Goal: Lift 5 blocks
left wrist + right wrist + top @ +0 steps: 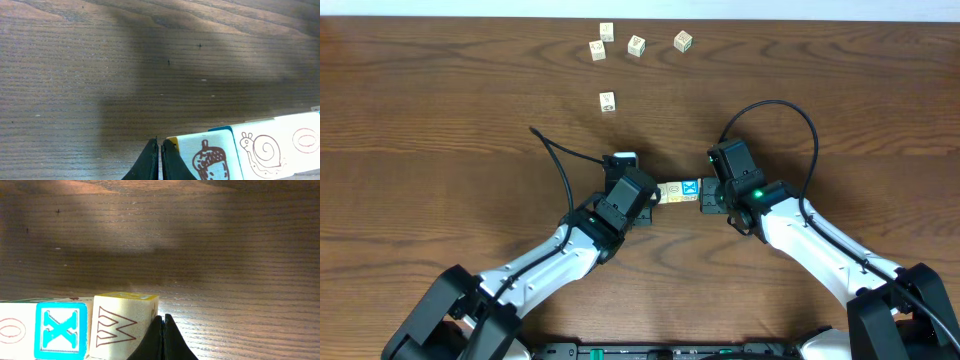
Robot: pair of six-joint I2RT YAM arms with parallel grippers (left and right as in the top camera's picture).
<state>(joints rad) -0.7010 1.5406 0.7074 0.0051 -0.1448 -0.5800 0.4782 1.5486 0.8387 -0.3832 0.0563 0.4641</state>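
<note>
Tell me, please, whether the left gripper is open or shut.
Shut. In its wrist view the left gripper has its fingers together, nothing between them; the acorn block sits beside them.

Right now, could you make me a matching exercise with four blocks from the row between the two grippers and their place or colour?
Things:
1. acorn block
2. X block
3. W block
4. snail block

Place or colour:
A. bright blue letter
B. at the tip of the left gripper
C. at the tip of the right gripper
D. directly beside the acorn block

Pairs: 1-B, 2-A, 3-C, 4-D
</note>
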